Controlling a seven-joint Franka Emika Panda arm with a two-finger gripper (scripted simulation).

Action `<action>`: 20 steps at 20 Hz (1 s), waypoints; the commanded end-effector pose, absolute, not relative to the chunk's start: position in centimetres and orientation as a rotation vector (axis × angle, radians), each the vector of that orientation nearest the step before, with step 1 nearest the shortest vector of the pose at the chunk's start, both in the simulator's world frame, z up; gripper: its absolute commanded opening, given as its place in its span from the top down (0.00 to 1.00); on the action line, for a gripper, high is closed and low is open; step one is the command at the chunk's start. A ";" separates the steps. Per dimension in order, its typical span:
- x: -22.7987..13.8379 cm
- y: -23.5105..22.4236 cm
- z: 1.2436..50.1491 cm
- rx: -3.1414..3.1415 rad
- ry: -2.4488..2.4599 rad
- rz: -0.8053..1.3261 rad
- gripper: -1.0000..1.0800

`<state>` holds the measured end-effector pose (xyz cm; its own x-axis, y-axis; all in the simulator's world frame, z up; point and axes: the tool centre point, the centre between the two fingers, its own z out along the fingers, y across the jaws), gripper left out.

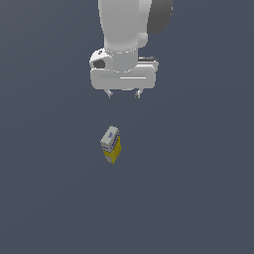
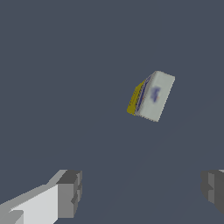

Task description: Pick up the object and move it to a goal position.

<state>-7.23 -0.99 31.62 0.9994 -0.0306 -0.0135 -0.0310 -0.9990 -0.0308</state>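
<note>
The tool (image 1: 124, 94) hangs with jaws apart – empty; the yellow-and-white box (image 1: 111, 145) sits well apart from it.

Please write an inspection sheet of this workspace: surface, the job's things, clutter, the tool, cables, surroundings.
Surface: plain dark grey-blue floor, uniform, no marks seen.
Job's things: one small box, yellow body with a white-grey face carrying a small blue mark; it rests on the surface, turned at an angle to the tool's fingers, untouched.
Clutter: nothing seen.
Tool: tool open, empty, well apart from the box; both fingers show in the wrist view with the box outside the gap between them.
Cables: nothing seen.
Surroundings: nothing seen beyond the floor; no goal marker visible.
</note>
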 end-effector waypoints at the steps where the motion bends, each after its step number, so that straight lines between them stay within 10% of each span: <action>1: -7.2 -1.0 31.6 -3.110 0.048 0.020 0.04; 20: -6.4 -2.6 31.3 -3.137 0.057 0.001 0.04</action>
<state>-6.66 -2.45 31.64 0.9997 -0.0243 -0.0003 -0.0243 -0.9997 -0.0042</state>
